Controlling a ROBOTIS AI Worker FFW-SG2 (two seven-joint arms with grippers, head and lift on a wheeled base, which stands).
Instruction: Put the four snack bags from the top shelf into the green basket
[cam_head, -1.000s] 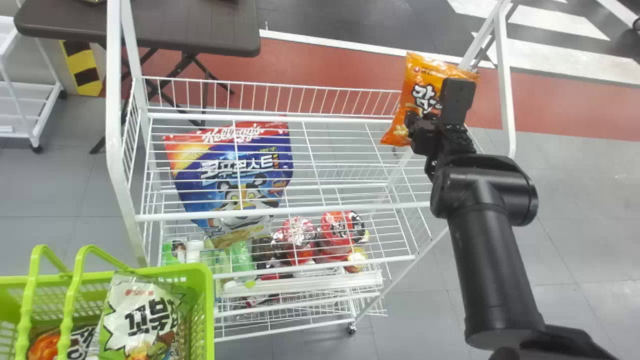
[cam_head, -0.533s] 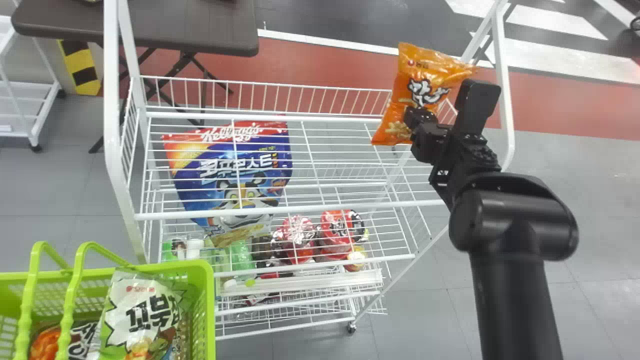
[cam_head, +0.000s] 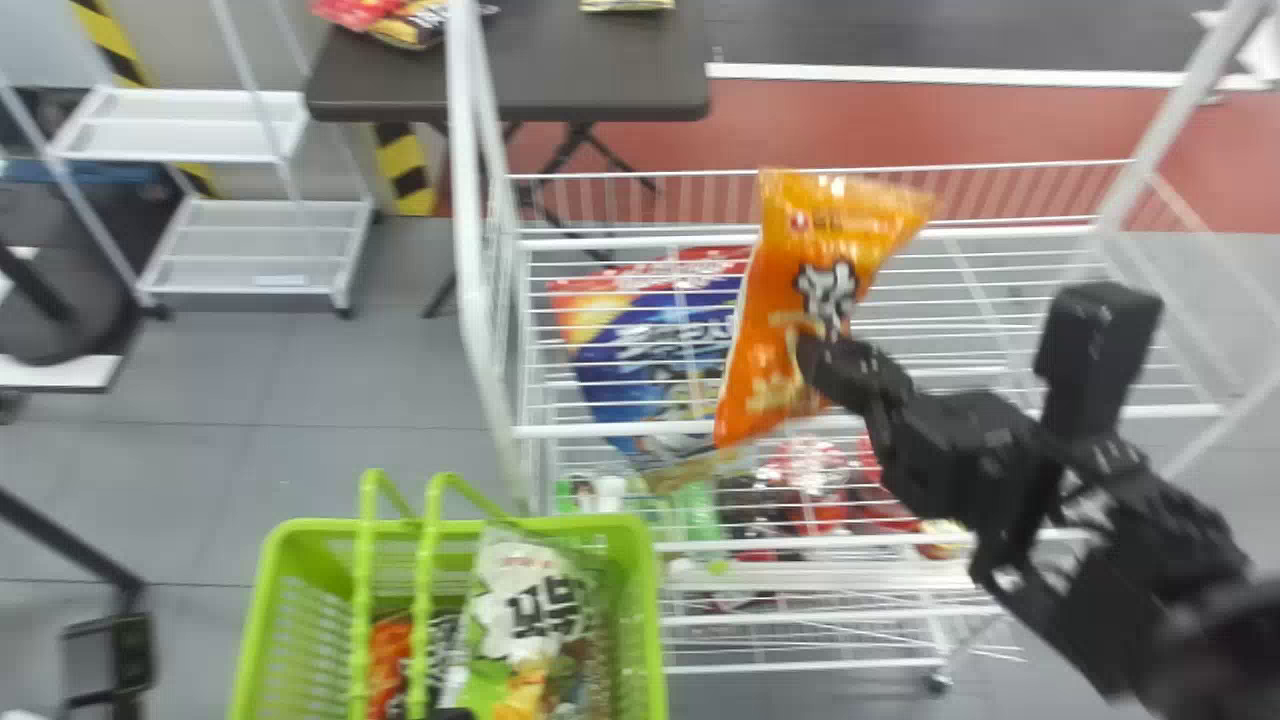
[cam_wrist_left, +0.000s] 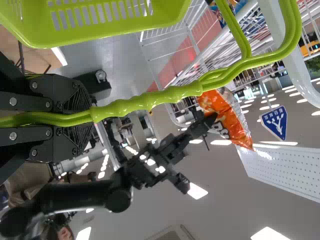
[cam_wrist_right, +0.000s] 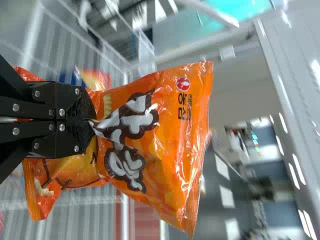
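Observation:
In the head view my right gripper (cam_head: 815, 365) holds the orange snack bag (cam_head: 800, 290) over the shelf's left half. The right wrist view shows the right gripper (cam_wrist_right: 92, 121) shut on the middle of that orange bag (cam_wrist_right: 150, 130). The green basket (cam_head: 650, 620) stands at lower left, with a white-and-green snack bag (cam_head: 535, 610) and a red-orange bag (cam_head: 388, 660) inside. In the left wrist view my left gripper (cam_wrist_left: 92, 114) is shut on the handle of the green basket (cam_wrist_left: 115, 22).
The white wire shelf (cam_head: 800, 430) rises behind the basket, with a blue cereal bag (cam_head: 650, 350) and red packages (cam_head: 815, 475) under its top wires. A dark table (cam_head: 560, 80) and a small white rack (cam_head: 250, 240) are farther back.
The head view has swung left, so shelf and basket appear farther right. The right arm has carried the orange bag leftward from the shelf's right end, nearer the basket.

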